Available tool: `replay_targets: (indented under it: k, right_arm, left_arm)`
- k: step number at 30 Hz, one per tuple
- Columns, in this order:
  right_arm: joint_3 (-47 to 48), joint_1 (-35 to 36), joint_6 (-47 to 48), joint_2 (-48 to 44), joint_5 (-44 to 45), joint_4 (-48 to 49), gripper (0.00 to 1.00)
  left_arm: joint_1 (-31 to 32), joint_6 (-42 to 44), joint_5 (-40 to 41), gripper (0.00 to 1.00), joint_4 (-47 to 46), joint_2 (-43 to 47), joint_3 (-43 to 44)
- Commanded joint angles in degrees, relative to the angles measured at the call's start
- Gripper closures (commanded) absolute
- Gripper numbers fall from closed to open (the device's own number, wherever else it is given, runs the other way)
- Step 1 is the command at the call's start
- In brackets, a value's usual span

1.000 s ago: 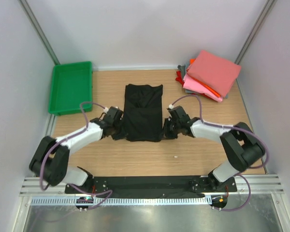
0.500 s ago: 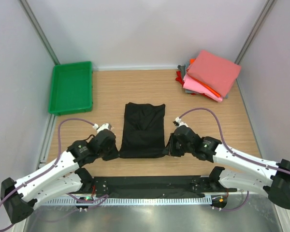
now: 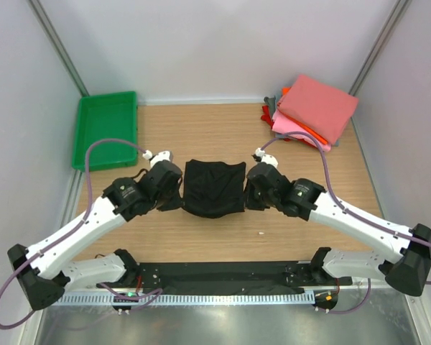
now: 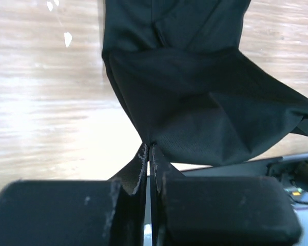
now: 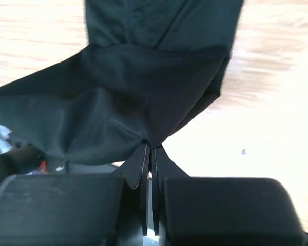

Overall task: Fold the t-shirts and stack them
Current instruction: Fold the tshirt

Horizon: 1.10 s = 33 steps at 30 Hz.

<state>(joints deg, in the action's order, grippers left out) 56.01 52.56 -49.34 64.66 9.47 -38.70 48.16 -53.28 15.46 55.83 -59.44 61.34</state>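
The plain black t-shirt (image 3: 214, 188) hangs doubled over in the middle of the table, stretched between both arms. My left gripper (image 3: 175, 197) is shut on its left edge, and my right gripper (image 3: 248, 192) is shut on its right edge. In the left wrist view the closed tips (image 4: 149, 148) pinch a corner of black cloth (image 4: 195, 107), which sags above the wood. The right wrist view shows the same: my gripper (image 5: 151, 147) pinches the black t-shirt (image 5: 143, 87). The other t-shirts (image 3: 312, 111), salmon-pink on top, lie folded in a pile at the far right corner.
A green plastic tray (image 3: 106, 128) stands at the far left against the wall. Grey walls close in the table on three sides. The black base rail (image 3: 223, 277) runs along the near edge. A small white speck (image 3: 261, 233) lies on the wood.
Both grippers pulled the black t-shirt toward the near edge, then lifted its held edge and carried it back toward the far side, so the shirt now looks much shorter.
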Motion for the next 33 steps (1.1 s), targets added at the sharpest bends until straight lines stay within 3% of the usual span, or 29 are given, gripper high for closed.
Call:
replay_targets:
  k: [1, 9, 16, 23, 26, 27, 28, 29, 30, 31, 33]
  right_arm:
    - [5.5, 0.2, 3.5, 3.4, 6.1, -4.3, 0.99]
    - [10.3, -1.1, 6.4, 8.6, 9.9, -6.1, 0.99]
    - [13.9, -7.1, 10.8, 14.4, 7.5, -4.1, 0.99]
    - [22.5, -17.0, 17.5, 27.2, 2.8, -0.8, 0.99]
    - [33.1, -22.3, 20.9, 39.2, -0.2, -2.0, 0.99]
    - [41.4, -23.5, 23.0, 46.4, -1.9, -2.5, 0.92]
    - [46.5, -26.0, 24.5, 51.1, -3.0, -3.1, 0.81]
    - [52.3, -27.1, 25.7, 55.4, -3.6, -4.7, 0.64]
    - [65.0, -28.1, 26.8, 59.7, -4.8, -6.3, 0.33]
    - [72.2, -29.9, 28.1, 68.6, -8.0, -12.0, 0.27]
    - [90.3, -30.9, 26.8, 75.0, -7.9, -19.4, 0.22]
  left_arm:
    - [-1.8, 5.3, 3.3, 0.99, 0.9, -3.9, 4.2]
    - [-9.6, 10.4, -1.7, 0.99, -2.6, -9.5, 7.6]
    - [-15.1, 14.2, -6.1, 0.99, -5.5, -17.4, 11.9]
    - [-20.1, 19.2, -5.9, 0.99, -4.9, -33.6, 26.8]
    - [-24.2, 20.9, -7.7, 0.98, -4.1, -45.5, 36.9]
    - [-26.2, 21.9, -9.2, 0.94, -3.5, -53.8, 40.4]
    - [-27.1, 22.8, -9.9, 0.9, -0.8, -58.5, 50.8]
    - [-28.2, 23.3, -11.1, 0.83, 3.2, -64.5, 57.8]
    - [-29.9, 23.5, -11.5, 0.59, 7.3, -69.5, 65.0]
    - [-30.5, 23.0, -11.4, 0.51, 13.2, -77.9, 76.3]
    - [-31.4, 23.3, -14.9, 0.44, 17.3, -82.4, 84.2]
